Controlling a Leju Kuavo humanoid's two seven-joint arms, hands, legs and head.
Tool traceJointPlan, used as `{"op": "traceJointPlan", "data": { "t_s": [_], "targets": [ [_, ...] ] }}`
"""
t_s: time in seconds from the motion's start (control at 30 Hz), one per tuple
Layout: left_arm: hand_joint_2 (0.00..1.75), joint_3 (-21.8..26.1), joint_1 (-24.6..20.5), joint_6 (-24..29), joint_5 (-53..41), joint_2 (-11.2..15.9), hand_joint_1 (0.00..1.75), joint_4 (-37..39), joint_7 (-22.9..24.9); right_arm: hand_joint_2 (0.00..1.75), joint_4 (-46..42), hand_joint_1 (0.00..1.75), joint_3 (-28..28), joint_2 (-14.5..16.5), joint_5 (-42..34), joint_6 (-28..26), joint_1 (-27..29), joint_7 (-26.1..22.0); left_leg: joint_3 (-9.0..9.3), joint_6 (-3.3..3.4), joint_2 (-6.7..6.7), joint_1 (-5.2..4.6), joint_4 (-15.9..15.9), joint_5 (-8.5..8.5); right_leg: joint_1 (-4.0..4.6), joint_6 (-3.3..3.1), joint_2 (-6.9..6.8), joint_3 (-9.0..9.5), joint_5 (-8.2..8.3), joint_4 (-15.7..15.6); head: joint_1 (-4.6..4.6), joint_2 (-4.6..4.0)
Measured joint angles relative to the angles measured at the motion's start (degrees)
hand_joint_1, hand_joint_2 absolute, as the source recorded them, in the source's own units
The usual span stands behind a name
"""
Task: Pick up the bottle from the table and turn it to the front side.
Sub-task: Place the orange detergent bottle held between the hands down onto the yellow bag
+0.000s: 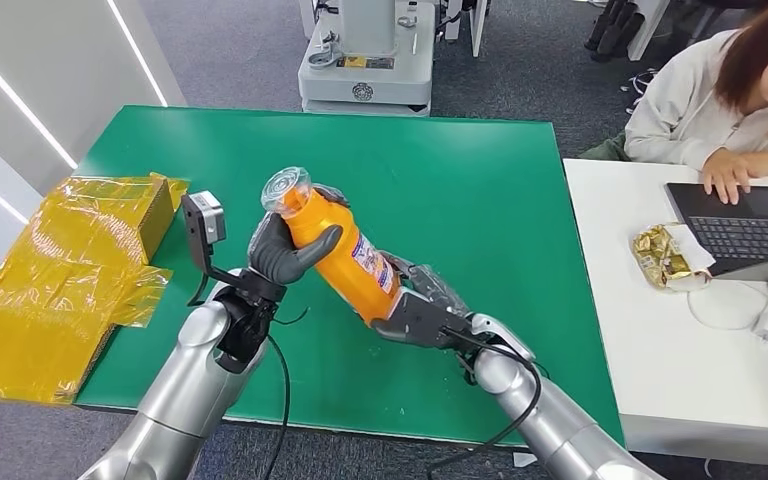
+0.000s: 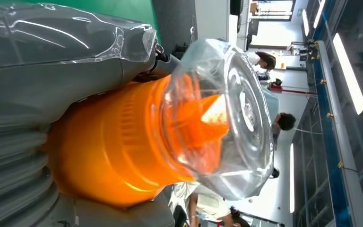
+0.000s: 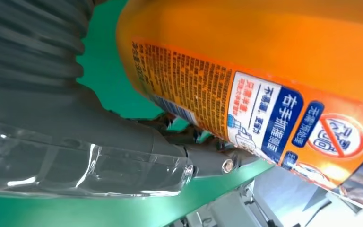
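Your robot's left hand holds the orange bottle (image 1: pixel 340 250) tilted above the green table (image 1: pixel 480 200), its clear cap (image 1: pixel 287 190) pointing up and away. Your left hand (image 1: pixel 285 250) wraps the bottle's neck just below the cap, while your right hand (image 1: pixel 415 310) is open near its base, the printed label (image 3: pixel 264 118) facing that wrist. Yellow plastic wrap (image 1: pixel 60 270) lies at the table's left edge, and a person (image 1: pixel 730 90) types on a laptop (image 1: pixel 740 225) at the white table (image 1: pixel 660 350) alongside.

Bottle (image 1: pixel 345 255) — glossy orange plastic, clear ribbed cap (image 1: pixel 286 190), smooth printed label (image 3: pixel 274 118). Table (image 1: pixel 460 180) — matt green. Hands (image 1: pixel 285 252) matt grey, ribbed; arms brushed silver metal. Wrap (image 1: pixel 70 270) — crinkled shiny yellow film.
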Motion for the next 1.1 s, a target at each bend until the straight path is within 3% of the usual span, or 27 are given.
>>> {"op": "traceJointPlan", "data": {
  "t_s": [0.2, 0.3, 0.47, 0.6, 0.93, 1.1],
  "targets": [
    [1.75, -0.01, 0.22, -2.52, 4.07, -0.16, 1.75, 0.0, 2.9, 1.75, -1.35, 0.0, -0.04, -1.1, -1.16, -0.46, 0.55, -0.35, 0.0, 0.0, 0.0, 0.0, 0.01, 0.0, 0.0, 0.0, 0.0, 0.0, 0.0, 0.0, 0.01, 0.0],
    [1.75, -0.01, 0.16, -1.02, 1.76, 0.0, 1.75, 0.07, 2.01, 1.75, -2.94, 0.0, -0.55, -2.15, -1.73, -1.98, 1.93, -0.03, 0.0, 0.0, -0.01, 0.0, 0.01, 0.0, 0.0, 0.0, -0.02, -0.01, 0.0, -0.01, 0.01, 0.0],
    [1.75, 0.08, -1.94, 14.54, -26.22, 1.81, 1.75, 1.02, -7.0, 1.75, -8.68, 0.0, -3.76, -5.37, -1.57, -3.67, 6.64, -0.14, -0.02, 0.0, 0.01, 0.0, 0.02, -0.01, 0.0, 0.0, 0.01, -0.02, 0.0, -0.01, 0.01, 0.0],
    [1.75, 0.27, -4.97, 24.88, -47.39, 3.53, 1.75, 2.21, -9.11, 1.75, -13.8, 0.0, -5.88, -6.98, -0.61, -3.63, 9.71, -0.79, -0.03, 0.0, -0.01, 0.0, 0.01, 0.0, 0.0, 0.0, -0.01, -0.02, 0.0, 0.0, 0.01, 0.0],
    [1.75, 0.36, -6.84, 28.67, -65.1, 6.14, 1.75, 3.99, -8.8, 1.75, -20.98, 0.0, -8.21, -8.0, 2.33, -3.51, 12.05, -1.66, -0.03, 0.0, 0.02, 0.0, 0.01, 0.0, 0.0, 0.0, 0.03, -0.02, 0.0, 0.01, 0.0, 0.0],
    [1.75, 0.38, -6.46, 34.05, -83.63, 7.59, 1.75, 4.04, -2.59, 1.75, -24.65, 0.0, -9.85, -8.43, 4.27, -3.76, 14.34, -1.68, -0.03, 0.0, 0.01, 0.0, 0.0, 0.0, 0.0, 0.0, 0.01, -0.02, 0.0, 0.0, 0.01, 0.0]
  ]
}}
